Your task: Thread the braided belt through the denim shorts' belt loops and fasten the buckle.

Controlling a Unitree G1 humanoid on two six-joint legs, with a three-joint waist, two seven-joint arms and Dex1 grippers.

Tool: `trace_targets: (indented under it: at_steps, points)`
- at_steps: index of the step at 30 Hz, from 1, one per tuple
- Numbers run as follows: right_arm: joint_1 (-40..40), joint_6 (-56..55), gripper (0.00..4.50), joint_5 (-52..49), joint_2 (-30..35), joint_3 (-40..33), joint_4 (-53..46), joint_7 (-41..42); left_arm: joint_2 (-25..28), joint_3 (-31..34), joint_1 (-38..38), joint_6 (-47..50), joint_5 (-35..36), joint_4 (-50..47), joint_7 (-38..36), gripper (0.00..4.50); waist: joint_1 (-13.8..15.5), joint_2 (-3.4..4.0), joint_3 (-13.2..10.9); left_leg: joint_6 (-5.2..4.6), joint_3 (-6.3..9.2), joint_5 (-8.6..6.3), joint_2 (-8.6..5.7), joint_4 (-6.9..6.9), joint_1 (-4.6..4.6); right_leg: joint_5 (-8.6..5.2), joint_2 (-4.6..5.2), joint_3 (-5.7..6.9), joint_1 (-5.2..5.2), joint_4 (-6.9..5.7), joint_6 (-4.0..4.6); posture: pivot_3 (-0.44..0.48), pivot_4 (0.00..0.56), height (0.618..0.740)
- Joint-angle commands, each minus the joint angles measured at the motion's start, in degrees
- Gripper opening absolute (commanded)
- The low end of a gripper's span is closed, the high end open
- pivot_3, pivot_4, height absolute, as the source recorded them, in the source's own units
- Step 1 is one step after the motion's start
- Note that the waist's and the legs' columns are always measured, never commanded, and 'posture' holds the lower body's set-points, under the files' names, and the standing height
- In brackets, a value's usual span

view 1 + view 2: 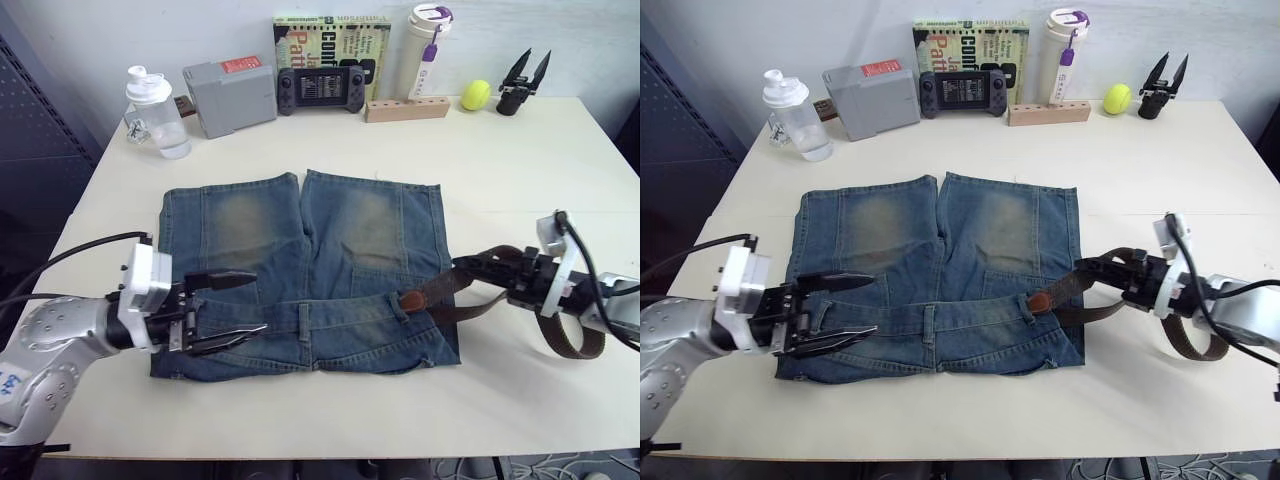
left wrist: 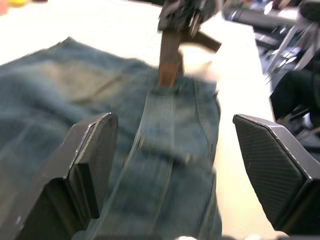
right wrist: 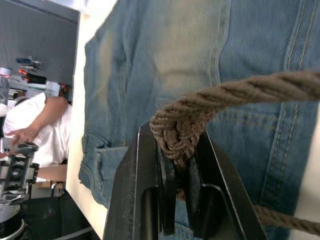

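Observation:
The denim shorts (image 1: 300, 260) lie flat with the waistband toward me. My left gripper (image 1: 258, 303) is open just over the waistband's left part, one finger on each side of the band. A belt loop (image 1: 303, 320) sits at the waistband's middle. My right gripper (image 1: 462, 266) is shut on the braided belt (image 1: 440, 288) at the shorts' right edge. The belt's light brown tip (image 1: 409, 300) rests at a right-hand belt loop (image 1: 398, 306). The rest of the belt curls back under my right wrist (image 1: 570, 345). I cannot see the buckle.
Along the table's far edge stand a clear bottle (image 1: 155, 110), a grey box (image 1: 230, 95), a game console (image 1: 320, 88), a book (image 1: 335, 40), a white tumbler (image 1: 425, 50), a wooden block (image 1: 405, 108), a yellow ball (image 1: 476, 95) and a spare black gripper (image 1: 520, 85). A person in white (image 3: 30, 125) is off the table's near edge.

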State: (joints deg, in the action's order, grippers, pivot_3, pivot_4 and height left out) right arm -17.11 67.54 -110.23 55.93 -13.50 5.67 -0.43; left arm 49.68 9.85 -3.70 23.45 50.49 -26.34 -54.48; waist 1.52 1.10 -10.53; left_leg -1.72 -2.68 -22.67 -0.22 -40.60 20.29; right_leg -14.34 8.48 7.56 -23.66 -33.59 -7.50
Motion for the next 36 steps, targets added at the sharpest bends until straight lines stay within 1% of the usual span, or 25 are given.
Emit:
trace_targets:
  at_steps: [1,10,16,22,27,36]
  points:
    - [0.08,-0.16,0.00,1.76,0.22,-1.20,1.49,-0.85,-1.44,-1.84,-1.76,1.23,-0.23,-2.31,0.02,4.02,-0.04,0.00,0.00,0.00,-0.01,0.00,-0.01,0.00,0.01,0.00,-0.01,0.00,0.00,0.00,0.00,0.000,0.150,0.726]
    - [-1.60,0.49,0.00,4.33,0.13,-2.65,3.93,-1.15,-2.79,-2.24,-2.24,1.87,-2.96,-2.59,-0.58,4.02,-0.05,0.00,0.00,0.05,-0.10,-0.02,-0.01,-0.01,-0.01,0.00,-0.12,-0.04,-0.01,0.04,0.00,0.000,0.150,0.726]
    - [-4.62,1.46,0.00,6.14,0.85,-2.92,4.32,-0.97,-3.24,-2.01,-2.32,1.87,-4.40,-2.57,-0.61,4.02,0.00,0.00,0.00,0.06,-0.08,-0.03,0.00,-0.06,0.01,0.00,-0.11,-0.04,-0.01,0.03,0.00,0.000,0.150,0.726]
    - [-6.40,3.60,0.00,10.34,1.41,-2.53,1.91,-0.12,-3.42,-1.75,-2.55,2.38,-4.79,-3.02,-0.26,4.02,0.01,0.00,0.00,0.06,-0.07,-0.03,0.01,-0.06,0.02,0.00,-0.11,-0.03,-0.01,0.04,0.00,0.000,0.150,0.726]
    - [-6.31,5.75,0.00,14.91,2.57,-1.63,-2.66,0.42,-3.39,-1.36,-2.46,2.40,-5.33,-3.28,-0.22,4.02,0.00,0.00,0.00,0.07,-0.06,-0.03,0.03,-0.06,0.02,0.00,-0.11,-0.03,-0.02,0.04,0.00,0.000,0.150,0.726]
    - [-8.83,6.17,0.00,22.07,-0.26,-0.14,-6.08,-0.20,-4.15,-2.18,-4.08,2.36,-6.57,-3.34,0.06,4.02,-0.03,0.00,0.00,0.08,-0.06,-0.04,0.02,-0.05,0.02,0.00,-0.12,-0.03,-0.02,0.05,0.00,0.000,0.150,0.726]
